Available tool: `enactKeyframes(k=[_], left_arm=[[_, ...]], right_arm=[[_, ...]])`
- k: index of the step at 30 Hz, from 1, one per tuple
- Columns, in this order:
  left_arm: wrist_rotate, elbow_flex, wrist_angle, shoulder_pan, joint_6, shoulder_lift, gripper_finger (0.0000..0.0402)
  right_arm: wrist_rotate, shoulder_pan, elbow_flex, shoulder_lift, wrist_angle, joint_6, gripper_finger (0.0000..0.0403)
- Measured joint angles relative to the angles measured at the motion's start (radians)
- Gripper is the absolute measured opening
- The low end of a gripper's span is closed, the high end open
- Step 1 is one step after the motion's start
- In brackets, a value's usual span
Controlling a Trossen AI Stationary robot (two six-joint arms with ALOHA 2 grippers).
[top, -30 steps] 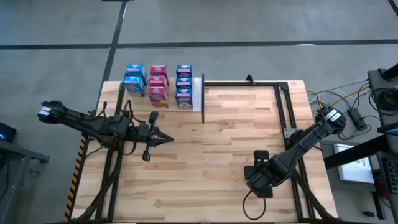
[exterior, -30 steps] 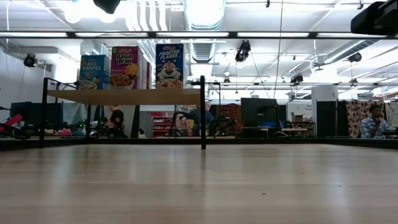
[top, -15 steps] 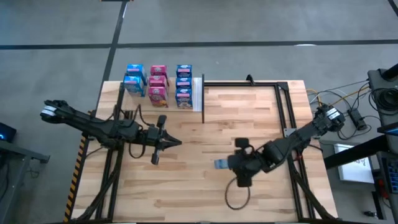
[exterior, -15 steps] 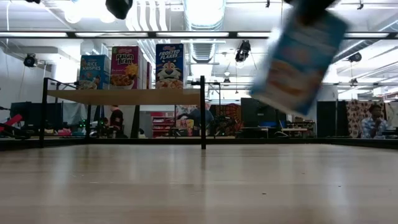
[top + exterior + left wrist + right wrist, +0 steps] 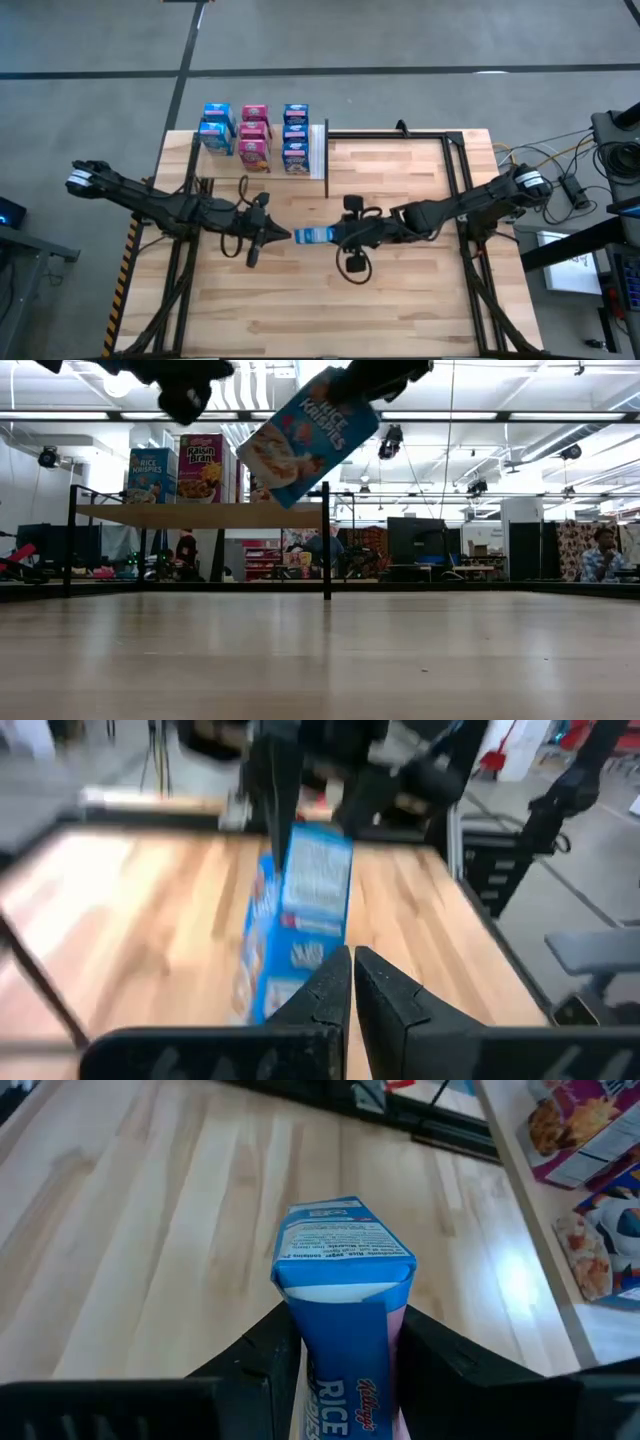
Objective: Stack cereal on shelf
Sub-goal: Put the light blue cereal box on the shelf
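1. The table (image 5: 400, 290) is carrying the shelf at its far left corner; the rest of its plank top is lying bare under both arms.
2. The shelf (image 5: 318, 150) is standing along the table's far edge, its white strip facing the table's middle. In the low view its board (image 5: 200, 515) is sitting raised on dark posts.
3. Cereal boxes (image 5: 253, 135) are standing on the shelf in three rows: blue, pink, blue.
4. The right claw (image 5: 336, 235) is reaching over the table's middle, gripping a blue Rice Krispies box (image 5: 313, 236) clear of the surface. In the low view the box (image 5: 310, 435) is hanging tilted. In the right wrist view its fingers (image 5: 270, 1345) are pressing both sides of the box (image 5: 345, 1270).
5. The left claw (image 5: 285, 236) is hovering closed, empty, just beside the held box, tips pointing at it; its wrist view is showing the fingers (image 5: 330, 990) together.
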Motion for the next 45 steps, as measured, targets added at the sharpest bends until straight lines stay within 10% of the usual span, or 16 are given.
enactKeyframes(k=[11,26,45], left_arm=[[0.003,0.000,-0.008,-0.015,0.000,0.026,0.0034],[-0.180,0.008,0.277,-0.014,0.136,0.243,0.0259],[-0.312,0.063,0.192,-0.002,0.180,0.333,0.0265]], right_arm=[[-0.009,-0.063,-0.093,0.001,0.151,0.027,0.0122],[-0.009,-0.065,-0.109,0.001,0.172,0.058,0.0121],[-0.009,-0.065,-0.109,0.001,0.171,0.053,0.0119]])
